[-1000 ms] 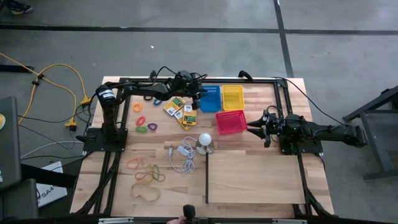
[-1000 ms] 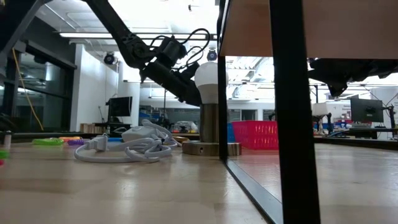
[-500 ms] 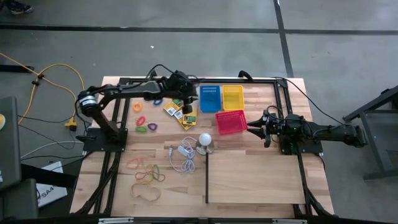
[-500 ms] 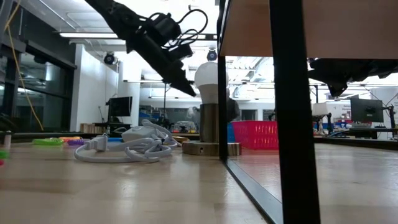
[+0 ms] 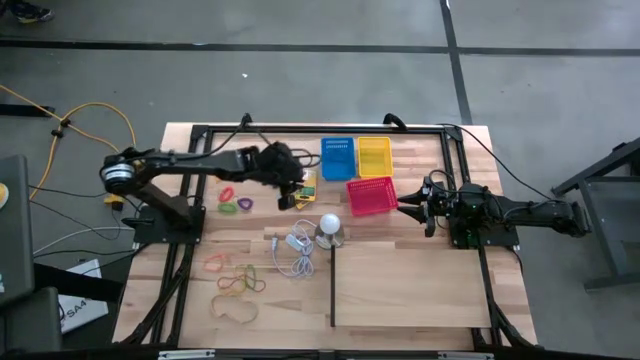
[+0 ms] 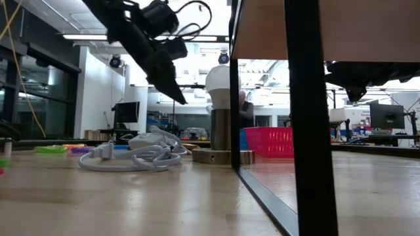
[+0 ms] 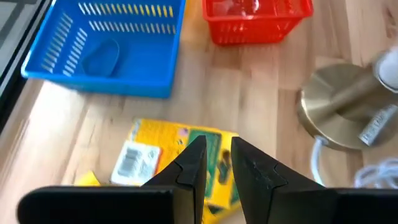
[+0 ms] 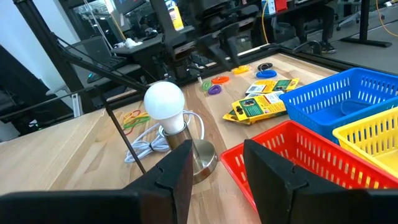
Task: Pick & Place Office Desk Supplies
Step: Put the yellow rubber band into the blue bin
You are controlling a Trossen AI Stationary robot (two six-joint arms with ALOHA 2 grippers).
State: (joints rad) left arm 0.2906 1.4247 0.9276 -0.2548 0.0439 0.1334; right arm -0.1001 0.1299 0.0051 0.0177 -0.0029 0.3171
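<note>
My left gripper [image 5: 289,198] [image 7: 217,149] hangs over the yellow-and-green packets [image 5: 306,185] [image 7: 180,155], clear of them. It points slantwise down, its fingers narrowly open with nothing between them. Coloured rings [image 5: 235,203] lie on the wood to its left. Rubber bands [image 5: 235,280] lie near the front left. In the blue basket [image 7: 106,46] lies a blue ring [image 7: 101,59]. My right gripper [image 5: 403,205] [image 8: 217,168] waits open beside the red basket [image 5: 371,195], touching nothing.
A yellow basket [image 5: 374,155] stands beside the blue one. A white bulb on a brass base [image 5: 329,226] and a coiled white cord [image 5: 294,250] sit mid-table. A raised wooden panel [image 5: 410,285] with a dark post fills the front right. A person shows in the room behind.
My left gripper has drawn back from beside the blue basket toward the table's left and near edges. It has tipped more steeply down, and now hangs over the packets. Nothing on the table has shifted.
</note>
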